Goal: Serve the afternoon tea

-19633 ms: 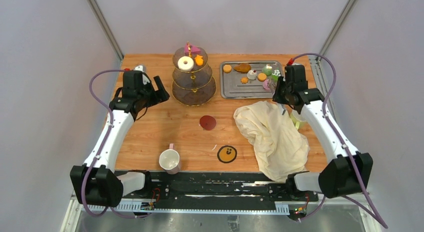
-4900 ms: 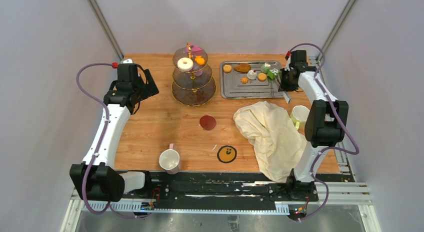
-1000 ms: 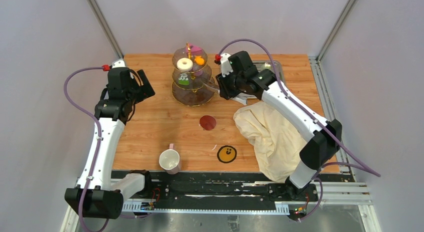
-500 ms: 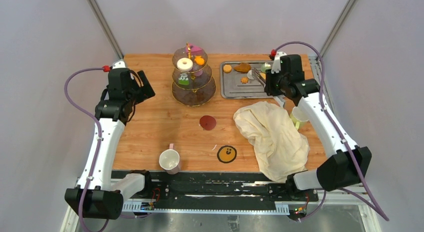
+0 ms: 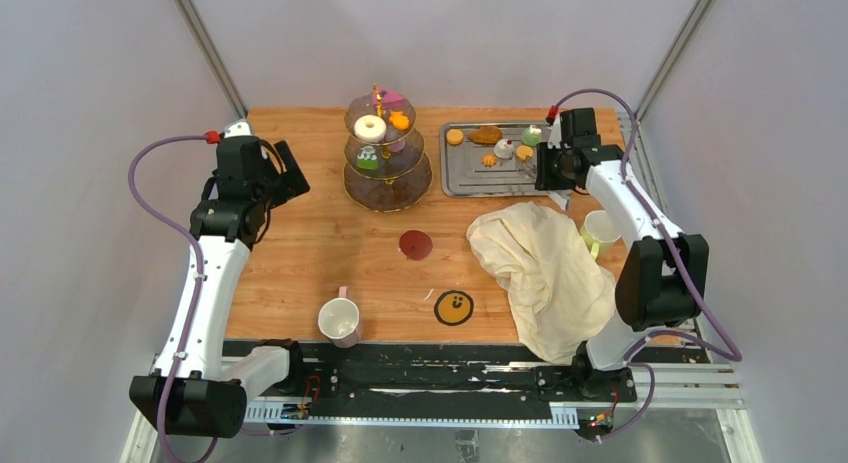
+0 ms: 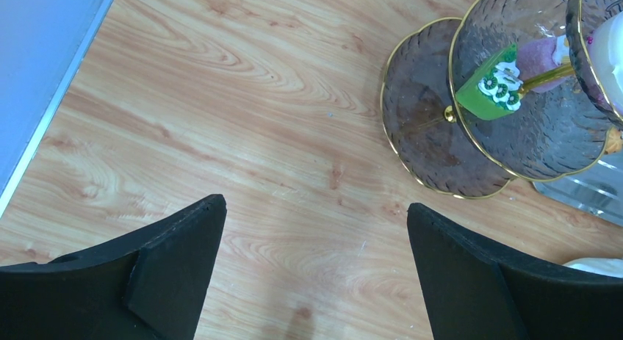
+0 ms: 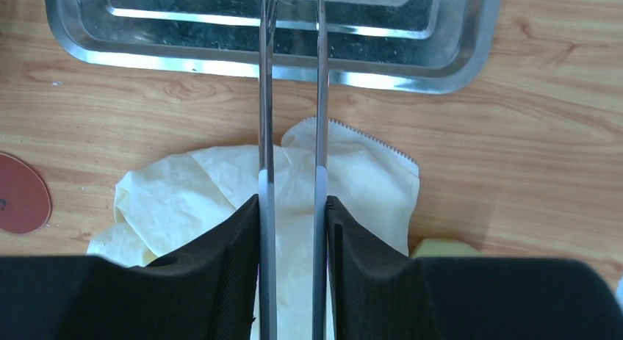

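The three-tier smoky glass stand [image 5: 397, 190] holds a white donut [image 5: 371, 129], an orange piece [image 5: 399, 120], a pink cake [image 5: 385, 99] and a green cake [image 5: 368, 159] on its middle tier; the left wrist view shows the stand [image 6: 441, 156] and green cake [image 6: 488, 87]. Orange macarons [image 5: 455, 136] and small cakes [image 5: 504, 149] lie in the steel tray [image 5: 470, 186]. One mug [image 5: 339, 320] stands near front, another [image 5: 600, 230] right of the cloth. My left gripper [image 6: 316, 230] is open and empty, left of the stand. My right gripper [image 7: 292, 204] is shut on metal tongs [image 7: 266, 98] at the tray's right end.
A large cream cloth [image 5: 545, 263] lies crumpled at front right, also below the tongs [image 7: 184, 200]. A red coaster [image 5: 416, 245] and a yellow-and-black coaster [image 5: 454, 307] lie mid-table. The tray's near rim [image 7: 220, 59] is under the tongs' shafts.
My right arm swung with the tongs from the stand back to the tray's right end. The green cake stays on the middle tier. My left arm has moved a little.
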